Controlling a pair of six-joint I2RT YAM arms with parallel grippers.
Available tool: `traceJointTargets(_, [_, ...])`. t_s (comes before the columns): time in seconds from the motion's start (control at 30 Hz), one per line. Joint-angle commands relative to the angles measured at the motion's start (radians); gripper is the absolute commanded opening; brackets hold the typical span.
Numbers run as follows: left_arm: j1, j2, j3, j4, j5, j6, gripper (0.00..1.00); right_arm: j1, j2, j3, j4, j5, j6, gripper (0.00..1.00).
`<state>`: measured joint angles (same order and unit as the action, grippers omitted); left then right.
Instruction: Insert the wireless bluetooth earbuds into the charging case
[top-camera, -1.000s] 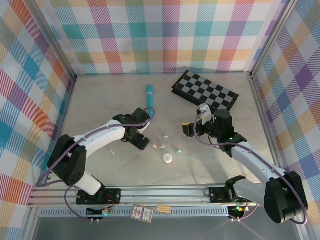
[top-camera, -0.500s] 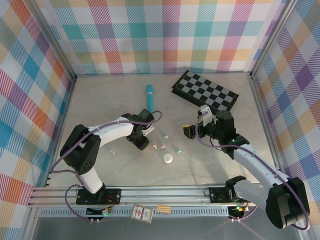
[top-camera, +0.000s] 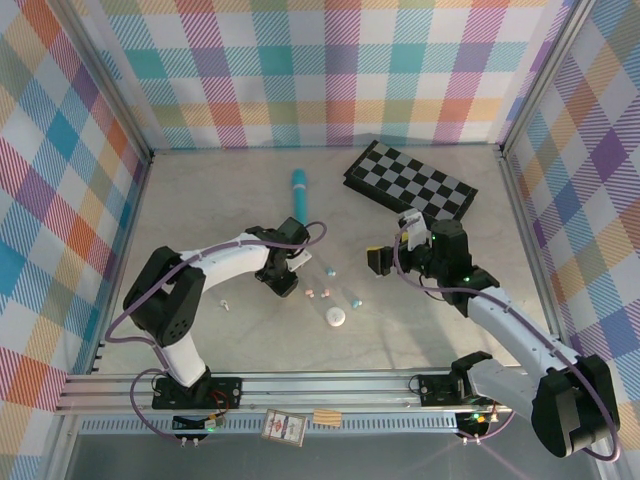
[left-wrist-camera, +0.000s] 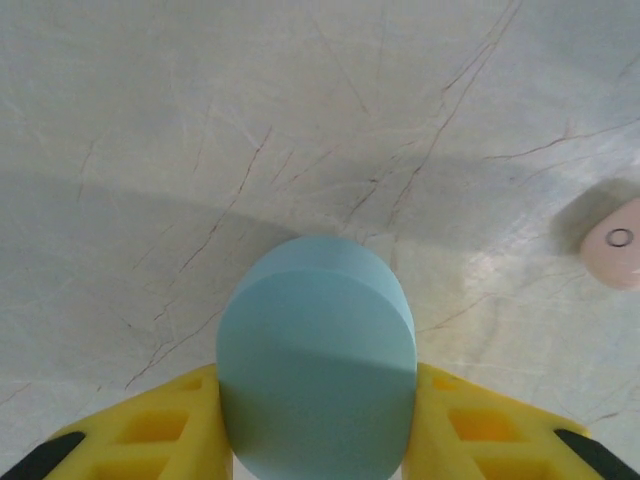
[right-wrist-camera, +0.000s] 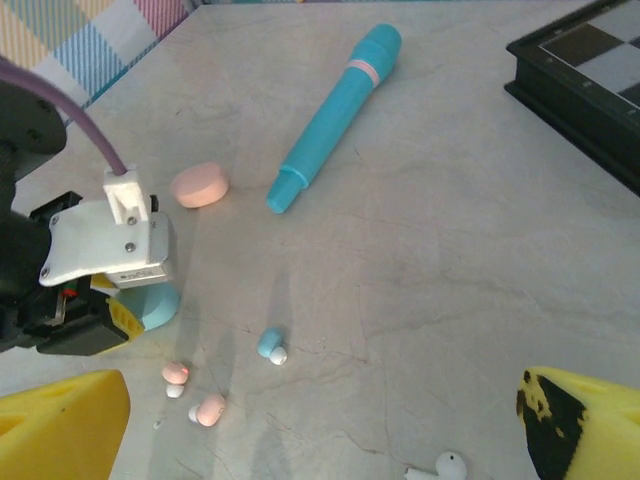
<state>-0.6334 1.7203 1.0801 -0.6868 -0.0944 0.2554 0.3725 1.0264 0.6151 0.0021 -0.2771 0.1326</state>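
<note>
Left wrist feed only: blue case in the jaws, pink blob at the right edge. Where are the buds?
Observer: A blue bud and two pink buds lie to the right of your case.
Operator: Right arm?
Observer: The right gripper hangs further right, past the buds, jaws open and holding nothing.
Operator: Any other case?
Observer: A white case lies just on the near side of the buds.

A robot-lab test booth: plaid cloth walls (top-camera: 330, 70), aluminium frame rails (top-camera: 320, 384) and a marbled tabletop (top-camera: 210, 205).
</note>
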Motion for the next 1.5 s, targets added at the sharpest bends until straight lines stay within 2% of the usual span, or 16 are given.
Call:
traceJointTargets(0.0, [-0.003, -0.104, -0.028, 0.067, 0.062, 0.013, 0.37, -0.010, 0.016, 0.101, -0.108, 0.033, 0.193, 0.99])
traceJointTargets(0.07, [-0.003, -0.159, -0.052, 0.130, 0.103, 0.019, 0.38, -0.018, 0.049, 0.136, -0.175, 0.018, 0.273, 0.99])
traceJointTargets(0.13, [-0.003, -0.209, -0.071, 0.195, 0.136, 0.021, 0.38, -0.020, 0.085, 0.161, -0.199, -0.060, 0.317, 0.99])
traceJointTargets(0.3, [-0.005, -0.315, -0.142, 0.348, 0.271, 0.088, 0.38, -0.018, 0.179, 0.198, -0.187, -0.287, 0.390, 0.99])
traceJointTargets(0.53, [-0.006, -0.412, -0.245, 0.587, 0.397, 0.140, 0.36, 0.022, 0.343, 0.261, -0.158, -0.522, 0.480, 1.00])
traceJointTargets(0.67, [-0.017, -0.438, -0.274, 0.650, 0.430, 0.174, 0.36, 0.089, 0.412, 0.300, -0.128, -0.524, 0.512, 0.98])
traceJointTargets(0.77, [-0.025, -0.456, -0.284, 0.660, 0.441, 0.197, 0.36, 0.119, 0.458, 0.314, -0.072, -0.550, 0.562, 0.91])
traceJointTargets(0.93, [-0.027, -0.472, -0.291, 0.651, 0.466, 0.212, 0.36, 0.147, 0.502, 0.339, -0.052, -0.567, 0.583, 0.73])
traceJointTargets(1.23, [-0.034, -0.469, -0.283, 0.626, 0.501, 0.228, 0.35, 0.170, 0.527, 0.361, -0.080, -0.570, 0.573, 0.62])
traceJointTargets(1.33, [-0.035, -0.476, -0.283, 0.637, 0.494, 0.225, 0.35, 0.172, 0.537, 0.374, -0.101, -0.572, 0.574, 0.56])
traceJointTargets(1.47, [-0.037, -0.477, -0.286, 0.651, 0.475, 0.222, 0.35, 0.172, 0.541, 0.383, -0.120, -0.581, 0.579, 0.40])
